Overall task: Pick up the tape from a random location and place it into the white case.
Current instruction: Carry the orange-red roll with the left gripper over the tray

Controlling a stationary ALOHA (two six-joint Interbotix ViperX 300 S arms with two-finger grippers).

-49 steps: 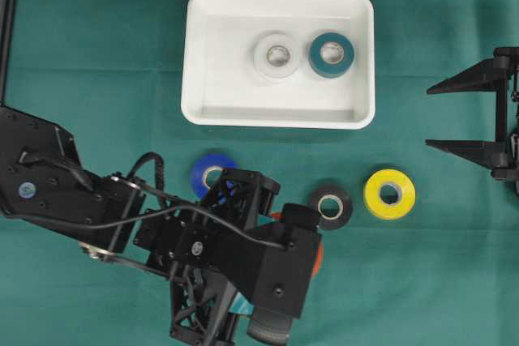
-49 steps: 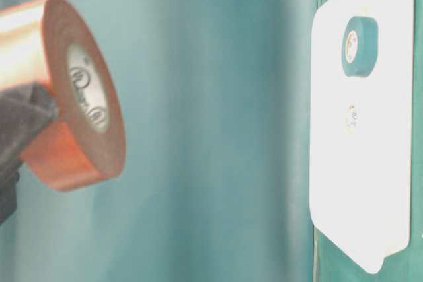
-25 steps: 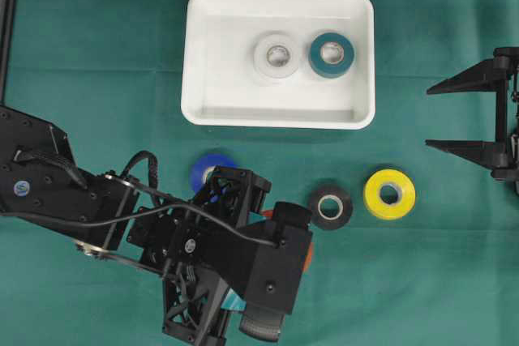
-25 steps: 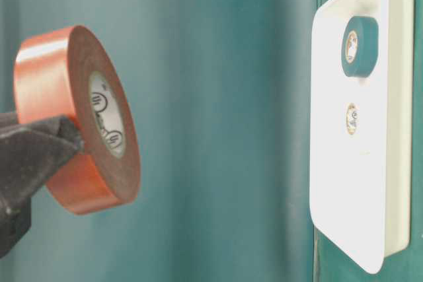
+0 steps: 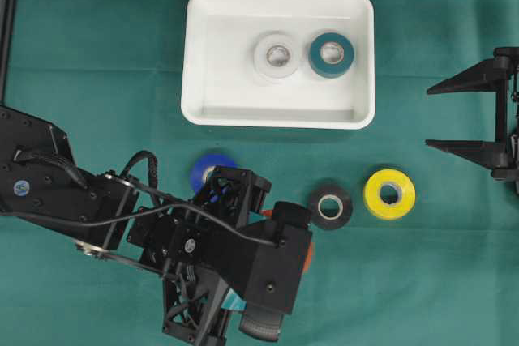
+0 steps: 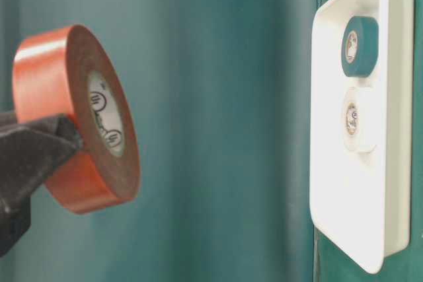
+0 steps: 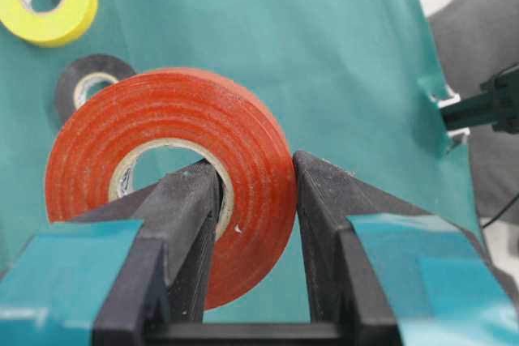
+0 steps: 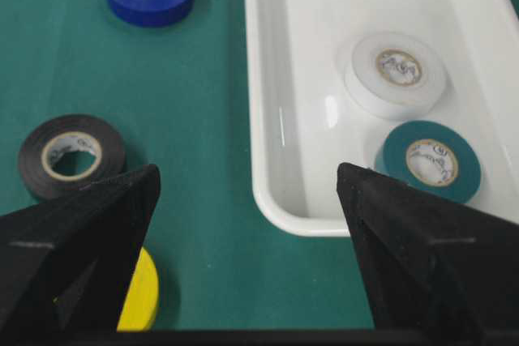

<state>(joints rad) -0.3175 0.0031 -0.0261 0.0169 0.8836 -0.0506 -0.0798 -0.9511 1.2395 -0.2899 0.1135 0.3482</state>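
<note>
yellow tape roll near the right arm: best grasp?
Judged from its pose: the yellow roll lies flat, hole up, apart from the black roll. Come straight down with the open right gripper, one finger in the core, one outside, pinching the wall on the side away from the black roll.

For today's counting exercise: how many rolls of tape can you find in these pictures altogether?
6. White roll and teal roll in the white case; blue roll, black roll and yellow roll on the cloth; orange roll gripped by the left tool.
</note>
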